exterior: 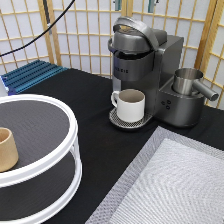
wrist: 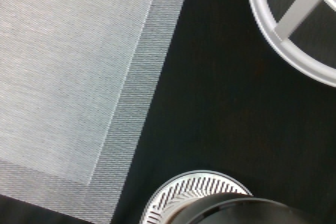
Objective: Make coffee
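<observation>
Gray placemat (exterior: 175, 185) in both; claw barely seen.

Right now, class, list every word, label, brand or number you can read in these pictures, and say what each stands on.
Nothing can be read for certain.
Coffee machine: a short pale brand mark on its front, too blurred to read.
Cream-white mug: no print shows.
Only the gripper's fingertips are in the exterior view.

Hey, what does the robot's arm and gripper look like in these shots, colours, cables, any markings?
Only the fingertips show. The exterior view holds the dark grey coffee machine, a cream mug on its drip tray, a white two-tier turntable and a tan cup; only the gripper's teal fingertips show at the top edge. The wrist view shows the grey mat, black table, turntable rim and drip tray, so the rest cannot be described.
</observation>
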You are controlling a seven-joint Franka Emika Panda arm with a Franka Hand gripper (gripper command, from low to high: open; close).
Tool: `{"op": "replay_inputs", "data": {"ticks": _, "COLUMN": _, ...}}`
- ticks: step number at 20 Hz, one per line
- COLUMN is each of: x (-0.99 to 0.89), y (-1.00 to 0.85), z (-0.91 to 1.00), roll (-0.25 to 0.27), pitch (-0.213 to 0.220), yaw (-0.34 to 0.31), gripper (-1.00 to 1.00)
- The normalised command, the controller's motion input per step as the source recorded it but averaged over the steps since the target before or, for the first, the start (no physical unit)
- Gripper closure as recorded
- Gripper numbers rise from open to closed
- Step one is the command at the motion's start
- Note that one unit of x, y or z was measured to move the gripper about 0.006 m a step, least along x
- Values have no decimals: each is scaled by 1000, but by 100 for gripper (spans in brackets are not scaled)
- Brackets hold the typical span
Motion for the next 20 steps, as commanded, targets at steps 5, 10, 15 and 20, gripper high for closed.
{"op": "replay_inputs", "data": {"ticks": 5, "x": 0, "y": -87, "z": -220, "roll": -3, "pitch": 0, "yaw": -122, "gripper": -100}}
{"op": "replay_inputs", "data": {"ticks": 10, "x": 57, "y": -27, "z": -470, "roll": -14, "pitch": 0, "yaw": -142, "gripper": -100}}
{"op": "replay_inputs", "data": {"ticks": 15, "x": 30, "y": -109, "z": -606, "roll": -5, "pitch": 0, "yaw": -107, "gripper": -100}}
{"op": "replay_inputs", "data": {"ticks": 20, "x": 19, "y": -664, "z": -113, "roll": 55, "pitch": 19, "yaw": -82, "gripper": -100}}
